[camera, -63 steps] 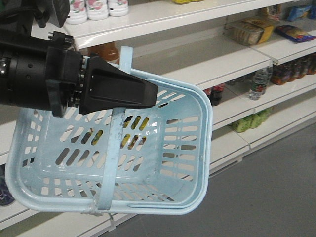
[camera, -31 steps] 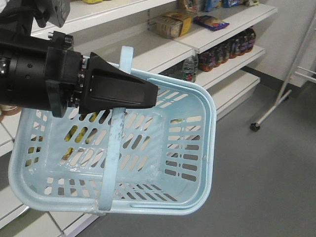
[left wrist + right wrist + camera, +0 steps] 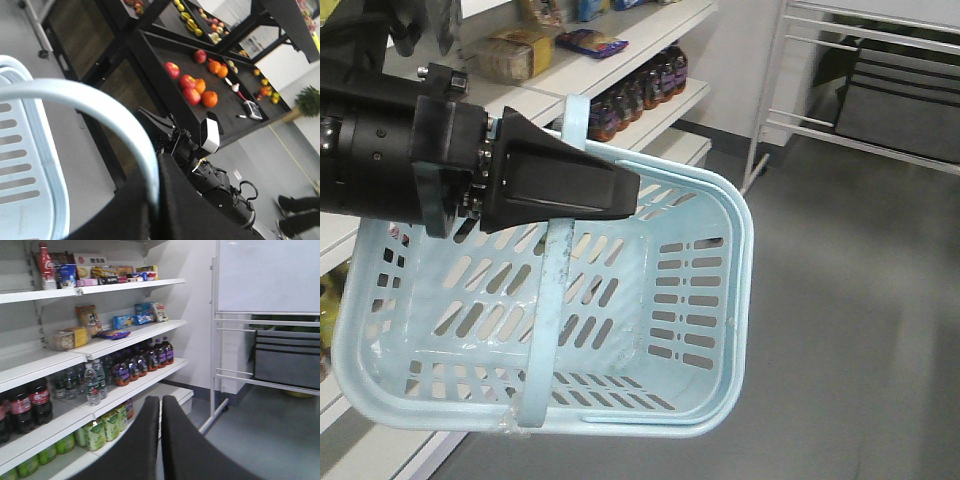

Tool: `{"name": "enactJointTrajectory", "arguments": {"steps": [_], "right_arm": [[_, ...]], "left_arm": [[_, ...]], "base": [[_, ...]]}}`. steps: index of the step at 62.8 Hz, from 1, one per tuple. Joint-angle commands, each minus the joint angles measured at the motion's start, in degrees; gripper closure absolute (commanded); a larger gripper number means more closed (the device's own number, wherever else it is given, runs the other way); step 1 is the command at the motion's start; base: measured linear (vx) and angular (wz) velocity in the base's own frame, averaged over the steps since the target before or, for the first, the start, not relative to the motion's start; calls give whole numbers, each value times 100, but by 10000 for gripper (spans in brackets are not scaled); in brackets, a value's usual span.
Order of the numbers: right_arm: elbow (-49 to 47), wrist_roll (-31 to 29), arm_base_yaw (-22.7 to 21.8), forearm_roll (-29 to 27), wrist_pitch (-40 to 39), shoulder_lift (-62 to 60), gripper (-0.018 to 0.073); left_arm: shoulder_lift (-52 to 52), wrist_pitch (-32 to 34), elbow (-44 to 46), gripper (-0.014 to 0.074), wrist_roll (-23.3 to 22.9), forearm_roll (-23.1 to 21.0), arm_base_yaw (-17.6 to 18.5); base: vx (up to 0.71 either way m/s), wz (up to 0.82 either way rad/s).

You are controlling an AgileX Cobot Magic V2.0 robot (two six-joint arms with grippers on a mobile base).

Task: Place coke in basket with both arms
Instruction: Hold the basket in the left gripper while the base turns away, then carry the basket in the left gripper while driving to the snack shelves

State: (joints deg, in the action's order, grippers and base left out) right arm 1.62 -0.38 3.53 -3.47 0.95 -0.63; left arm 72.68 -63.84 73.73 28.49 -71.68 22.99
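Left wrist view: nearest, shows the left gripper (image 3: 154, 180) clenched on the strap handle (image 3: 90, 99) of the basket (image 3: 47, 165), the pale blue strap running down between the two black fingers. Places the slotted basket wall at near left. Beyond, shows the right arm (image 3: 220, 190) with a white camera housing (image 3: 210, 135), apart from the basket. Farther, shows a black display stand (image 3: 160, 50) carrying red apples (image 3: 187, 82) and oranges (image 3: 209, 98).

Exterior front-facing view: confirms the grasp. Shows the left gripper entering from the left, tapered tip pointing right, the strap handle emerging above and below it, the basket hanging beneath, tilted, open side toward the camera. Behind the basket, shows white shelving (image 3: 670, 20) at far left and, at far right, a white rack (image 3: 767, 100) holding grey bins (image 3: 900, 110) above a grey floor (image 3: 850, 350).

Right wrist view: nearest, shows the right gripper (image 3: 160, 405) clenched, grasping no object, fingers pressed side by side along a thin seam. Beyond, at left, shows the white shelving in tiers: green bottles (image 3: 102, 432) lowest, then dark cola bottles (image 3: 30, 402), water bottles (image 3: 92, 385) and purple-labelled bottles (image 3: 145, 362), then snack packs (image 3: 135, 320). Locates the coke (image 3: 45, 265) upright on the shelf above the green bottles at far left, well apart from the right gripper. At far right, shows a white board (image 3: 270, 275) on a frame.
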Motion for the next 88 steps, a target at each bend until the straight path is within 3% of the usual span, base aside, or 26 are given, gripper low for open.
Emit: {"name": "enactJointTrajectory", "arguments": {"steps": [1,47,88], "right_arm": [[40,-17,-8,47,-418,-71,561],[40,-17,-8,47,-418,-71,561],[40,-17,-8,47,-417,-71,561]], "left_arm": [[-169,144,139,603,56,-464,40],[-169,149,139,603,51,-464,40],[-169,149,139,603,51,-464,40]], "base": [[7,-51],[13,-51],[19,-28]]}}
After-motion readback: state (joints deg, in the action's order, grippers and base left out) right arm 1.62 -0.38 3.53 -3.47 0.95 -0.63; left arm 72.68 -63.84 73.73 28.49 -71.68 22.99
